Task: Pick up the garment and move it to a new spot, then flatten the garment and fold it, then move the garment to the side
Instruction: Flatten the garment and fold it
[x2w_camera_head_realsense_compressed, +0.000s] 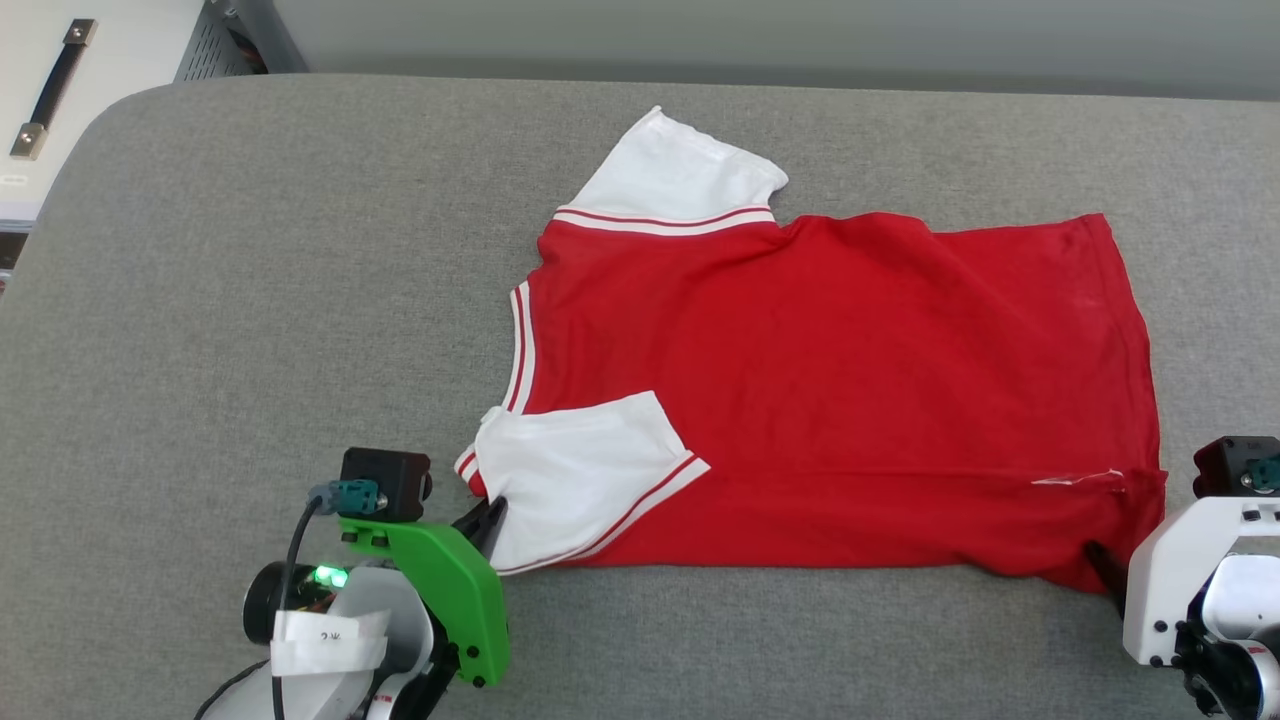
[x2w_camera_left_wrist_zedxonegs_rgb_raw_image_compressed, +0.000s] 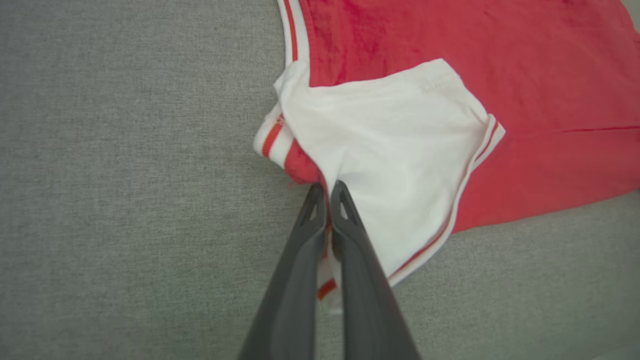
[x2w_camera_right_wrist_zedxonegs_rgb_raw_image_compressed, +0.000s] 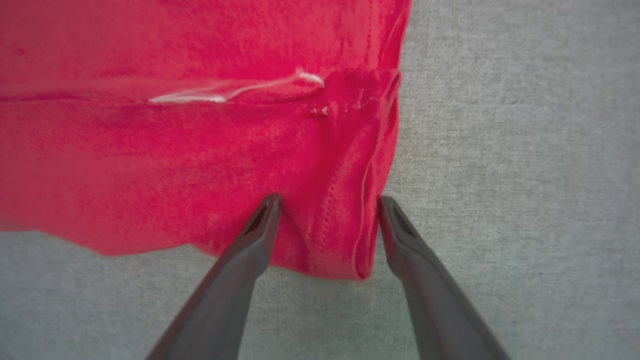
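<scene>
The garment (x2w_camera_head_realsense_compressed: 830, 400), a red jersey with white short sleeves, lay spread plain red side up between the two grippers, its near edge running from one to the other. Its collar end sat just ahead of the left gripper (x2w_camera_head_realsense_compressed: 490, 522) and its hem end just ahead of the right gripper (x2w_camera_right_wrist_zedxonegs_rgb_raw_image_compressed: 328, 200). The near sleeve (x2w_camera_head_realsense_compressed: 580, 470), white with red-and-white striped trim, was folded in over the red body directly in front of the left gripper's tips. The far sleeve (x2w_camera_head_realsense_compressed: 680, 170) stuck out well beyond them, at the opposite edge of the shirt.

The left gripper was clenched on the garment. In the left wrist view its two dark fingers (x2w_camera_left_wrist_zedxonegs_rgb_raw_image_compressed: 350, 235) met tip to tip, with a strip of white cloth and a bit of red stripe squeezed between them at the sleeve's edge. The right gripper's fingers (x2w_camera_right_wrist_zedxonegs_rgb_raw_image_compressed: 250, 240) stood spread wide, straddling the near hem corner (x2w_camera_right_wrist_zedxonegs_rgb_raw_image_compressed: 345, 240). One tip lay over the red cloth and the other sat just beside the folded hem edge, on the bare-cushion side. It seemed to touch the cloth without gripping it, though the blurred wrist view left that contact uncertain. A thin white streak (x2w_camera_right_wrist_zedxonegs_rgb_raw_image_compressed: 225, 92) lay on the red cloth ahead of those tips.

Under everything was a grey fabric cushion (x2w_camera_head_realsense_compressed: 300, 300). Far beyond the left gripper, off the cushion's corner, stood a white cabinet (x2w_camera_head_realsense_compressed: 130, 40) with a black handle (x2w_camera_head_realsense_compressed: 52, 88).
</scene>
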